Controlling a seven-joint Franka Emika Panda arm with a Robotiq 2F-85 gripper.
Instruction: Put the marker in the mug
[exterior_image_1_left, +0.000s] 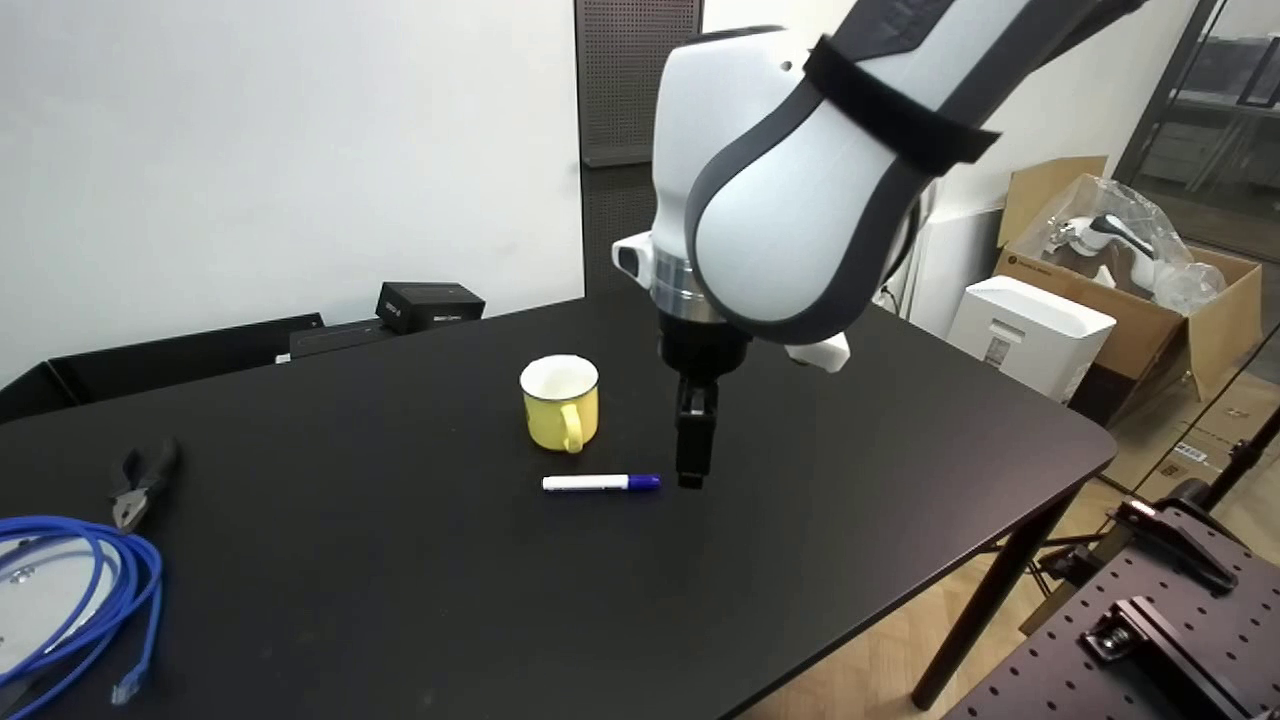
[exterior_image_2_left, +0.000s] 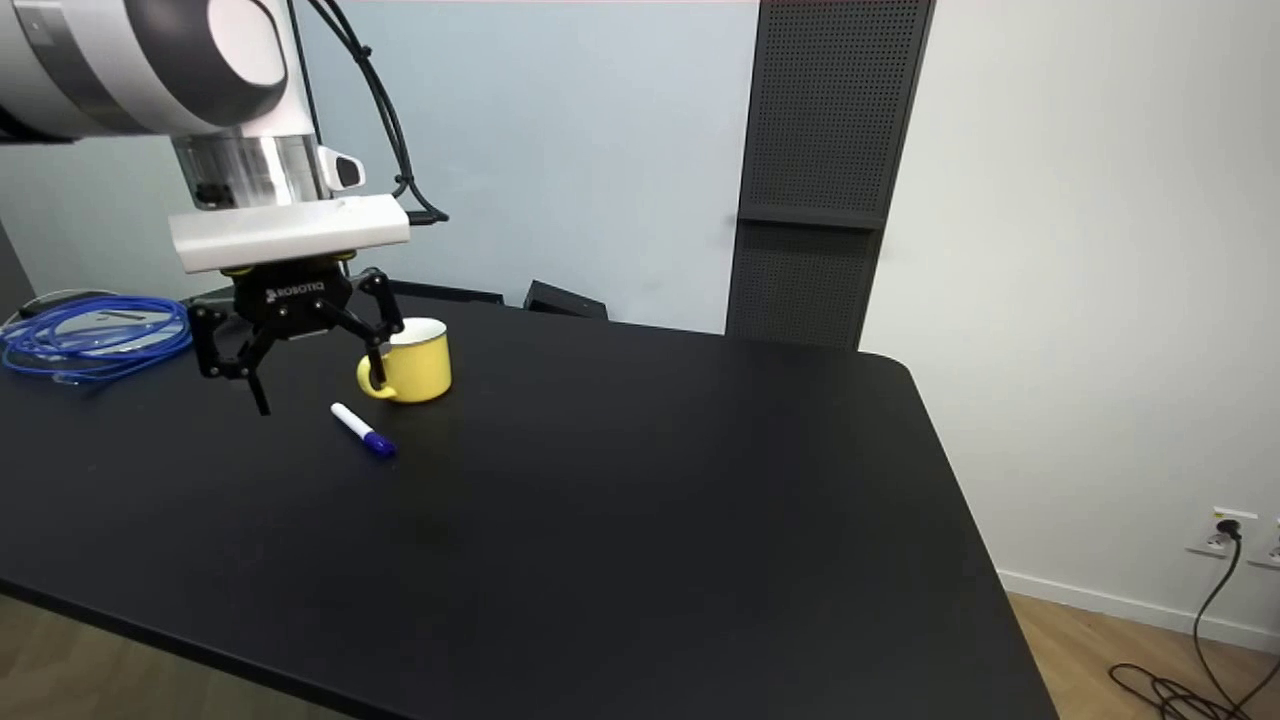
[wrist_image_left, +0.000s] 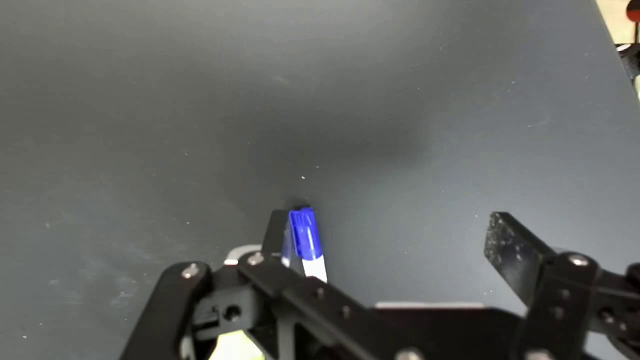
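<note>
The marker, with a white barrel and dark blue cap, lies on the black table in both exterior views (exterior_image_1_left: 600, 482) (exterior_image_2_left: 362, 430). In the wrist view the marker (wrist_image_left: 306, 236) shows by the inner side of the left finger, its rear end hidden behind that finger. The yellow mug (exterior_image_1_left: 545, 422) stands upright just beyond the marker, its handle toward it. The mug also shows in an exterior view (exterior_image_2_left: 425, 367), and a sliver of yellow shows at the bottom of the wrist view (wrist_image_left: 236, 347). My gripper (exterior_image_2_left: 322, 398) is wide open, above the table near the marker, with nothing held (wrist_image_left: 390, 217).
A blue coiled cable (exterior_image_1_left: 135, 590) and pliers (exterior_image_1_left: 140, 490) lie at one end of the table (exterior_image_1_left: 850, 560). The cable also shows in an exterior view (exterior_image_2_left: 100, 345). A black box (exterior_image_1_left: 430, 305) stands at the table's back edge, near the wall.
</note>
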